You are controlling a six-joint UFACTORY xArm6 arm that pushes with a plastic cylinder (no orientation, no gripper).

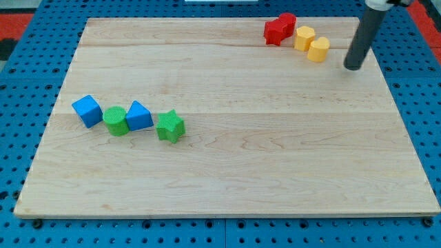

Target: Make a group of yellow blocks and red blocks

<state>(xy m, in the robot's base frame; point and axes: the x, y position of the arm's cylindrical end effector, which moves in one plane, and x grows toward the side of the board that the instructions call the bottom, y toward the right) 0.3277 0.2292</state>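
my tip (353,67) sits just right of the yellow blocks (311,43), not touching, holding nothing. 2 yellows and the red blocks (280,28) run in 1 line toward the board's (227,158) top; looks grouped already, any nudge goes left.

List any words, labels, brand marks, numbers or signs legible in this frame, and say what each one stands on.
None can be read.
Wooden board: bare grain, no print.
Red blocks, yellow blocks, blue blocks and green blocks: plain ribbed faces, no marks.
My tip, right of the yellow blocks and apart from them: plain dark rod, no label.
Blue perforated table: holes only.
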